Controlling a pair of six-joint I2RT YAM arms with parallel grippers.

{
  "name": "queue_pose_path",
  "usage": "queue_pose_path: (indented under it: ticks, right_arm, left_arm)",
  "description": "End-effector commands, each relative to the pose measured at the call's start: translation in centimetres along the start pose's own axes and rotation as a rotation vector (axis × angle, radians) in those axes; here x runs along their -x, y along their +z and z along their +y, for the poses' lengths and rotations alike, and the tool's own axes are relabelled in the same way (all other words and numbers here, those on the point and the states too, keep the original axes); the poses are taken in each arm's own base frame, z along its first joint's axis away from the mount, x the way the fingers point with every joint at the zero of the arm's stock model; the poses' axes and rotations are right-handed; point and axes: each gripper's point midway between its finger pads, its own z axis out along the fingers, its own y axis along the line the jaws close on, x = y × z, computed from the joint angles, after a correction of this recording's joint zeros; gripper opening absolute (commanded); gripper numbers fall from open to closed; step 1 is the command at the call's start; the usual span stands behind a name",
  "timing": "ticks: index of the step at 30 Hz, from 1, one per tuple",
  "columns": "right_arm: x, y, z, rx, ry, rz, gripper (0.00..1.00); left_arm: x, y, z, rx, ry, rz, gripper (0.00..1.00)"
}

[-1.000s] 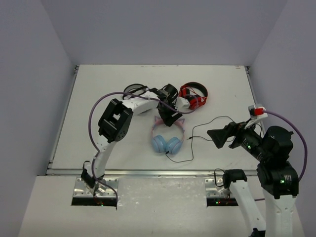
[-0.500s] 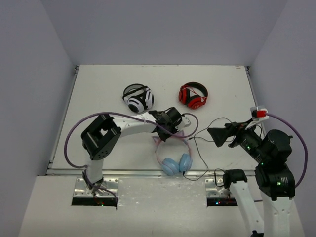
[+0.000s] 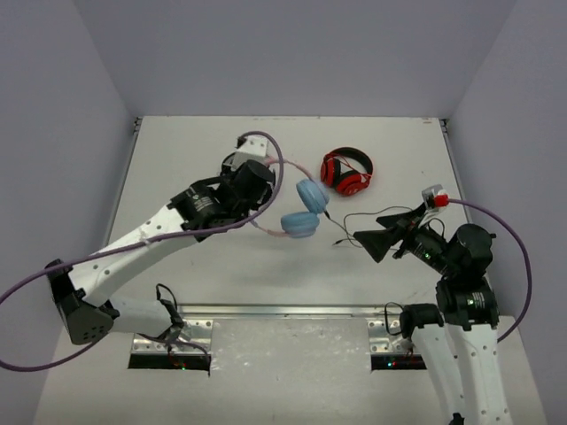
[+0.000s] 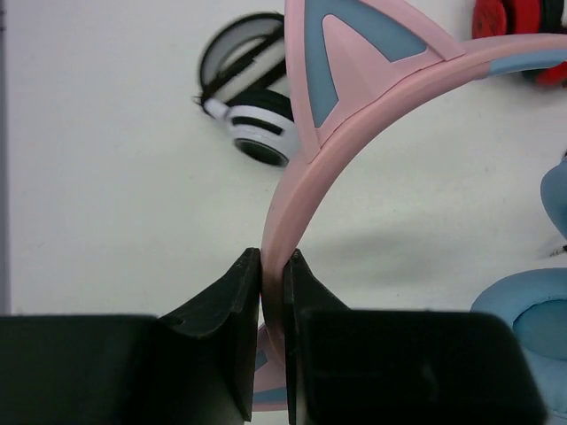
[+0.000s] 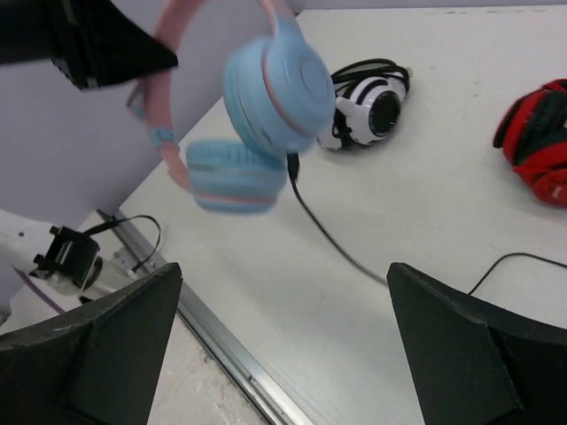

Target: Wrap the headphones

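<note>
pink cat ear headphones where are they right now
In the top view the headphones hang in the air, headband pinched in the left gripper, just left of the red-and-black headphones.

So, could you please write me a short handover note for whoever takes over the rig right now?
The left gripper is shut on the pink headband of the headphones, holding them in the air above the table.
The right gripper is open and empty, facing the headphones from the right.
The cable hangs from an earcup and trails loose across the table.
Done: headphones gripped and off the table.
Left: all the wrapping; no turn of cable is around the headset yet.
The black-and-white headphones and red-and-black headphones lie apart on the table.
</note>
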Motion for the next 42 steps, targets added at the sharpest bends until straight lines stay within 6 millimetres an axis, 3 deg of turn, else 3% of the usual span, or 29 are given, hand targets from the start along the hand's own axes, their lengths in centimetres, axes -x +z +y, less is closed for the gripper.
queue_pose_path:
  ticks: [1,2,5,8,11,12,15,18,22,31,32,33,34,35,36,37,38,40,42]
  right_arm:
    - [1.9,1.2,3.8,0.303,-0.091,-0.092,0.99]
    - [2.1,1.8,4.5,0.396,-0.13,-0.101,0.99]
    - [3.8,2.5,4.8,0.456,-0.21,-0.152,0.99]
    - [5.6,3.8,4.6,0.451,-0.269,-0.189,0.99]
    - [5.5,5.7,5.3,0.482,-0.339,-0.166,0.99]
    - [5.0,6.4,6.6,0.516,-0.339,-0.122,0.99]
    - [2.8,9.8,6.5,0.49,-0.393,-0.036,0.97]
    - [0.8,10.5,8.0,0.575,-0.375,0.013,0.93]
    - [-1.4,12.1,7.4,0.548,-0.366,0.014,0.86]
    - [-2.7,14.2,5.6,0.494,-0.319,-0.042,0.54]
    - [-2.7,14.2,5.6,0.495,-0.317,-0.049,0.49]
    - [-2.9,14.1,5.5,0.497,-0.319,-0.06,0.36]
    - [-3.2,14.1,5.3,0.488,-0.309,-0.054,0.34]
    - [-3.1,13.9,5.3,0.486,-0.31,-0.058,0.38]
    - [-3.2,13.4,5.3,0.477,-0.31,-0.062,0.66]
    - [-3.1,13.0,5.1,0.462,-0.311,-0.073,0.76]
    - [-3.7,12.8,4.1,0.409,-0.308,-0.081,0.83]
    - [-2.9,12.1,3.4,0.352,-0.329,-0.124,0.92]
    - [-2.7,12.3,3.3,0.34,-0.338,-0.114,0.93]
  left_arm:
    - [4.8,-5.1,7.4,0.22,-0.278,-0.161,0.0]
    - [6.3,-6.9,8.8,0.23,-0.342,-0.21,0.0]
    - [7.4,-9.3,11.2,0.255,-0.39,-0.253,0.0]
    - [8.2,-11.1,12.5,0.26,-0.414,-0.269,0.0]
    - [8.8,-12.2,12.9,0.225,-0.434,-0.28,0.0]
    - [8.9,-12.4,12.7,0.205,-0.439,-0.281,0.01]
    - [9.5,-13.3,13.1,0.188,-0.463,-0.296,0.0]
    - [10.2,-14.2,13.6,0.177,-0.49,-0.316,0.0]
    - [11.0,-15.1,13.8,0.14,-0.53,-0.346,0.0]
    - [12.3,-17.7,15.5,0.11,-0.595,-0.412,0.0]
    - [12.4,-17.9,15.6,0.108,-0.599,-0.415,0.0]
    - [12.4,-18.0,15.8,0.107,-0.605,-0.42,0.0]
    - [12.5,-18.2,15.8,0.101,-0.606,-0.423,0.0]
    - [12.5,-18.2,15.8,0.1,-0.607,-0.426,0.0]
    - [12.5,-18.3,15.9,0.104,-0.604,-0.426,0.0]
    - [12.5,-18.2,15.9,0.106,-0.596,-0.424,0.0]
    - [12.4,-18.2,16.0,0.115,-0.595,-0.423,0.0]
    - [12.2,-18.2,16.0,0.117,-0.592,-0.418,0.0]
    - [12.3,-18.2,15.7,0.093,-0.59,-0.418,0.0]
